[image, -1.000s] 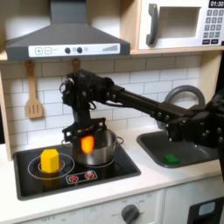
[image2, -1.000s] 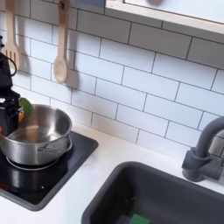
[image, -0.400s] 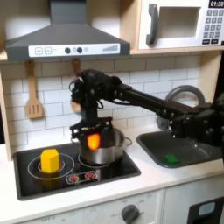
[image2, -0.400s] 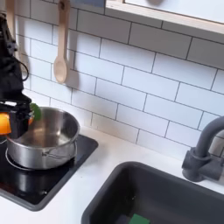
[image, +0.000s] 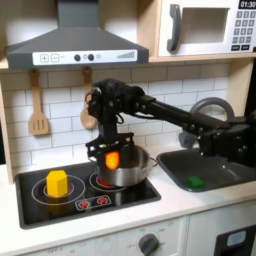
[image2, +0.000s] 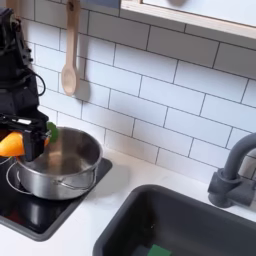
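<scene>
Black gripper (image: 113, 158) clamps a small orange carrot-like toy with green top (image2: 14, 143), held at the near rim of the round steel pot (image2: 62, 165) on the black stovetop (image: 30, 201). Good handling: keep the grip firm and clear of the rim; yellow block (image: 58, 183) sits well apart

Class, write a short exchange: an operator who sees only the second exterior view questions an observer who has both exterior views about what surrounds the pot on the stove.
Operator: I see the tool gripping an orange piece at the rim of the pot. Is anything else on the stove?
Observer: Yes, a yellow block stands on the stove toward the first exterior view's left, apart from the pot.
Operator: What hangs above the stove?
Observer: A grey range hood, and a microwave further toward the first exterior view's right.
</scene>
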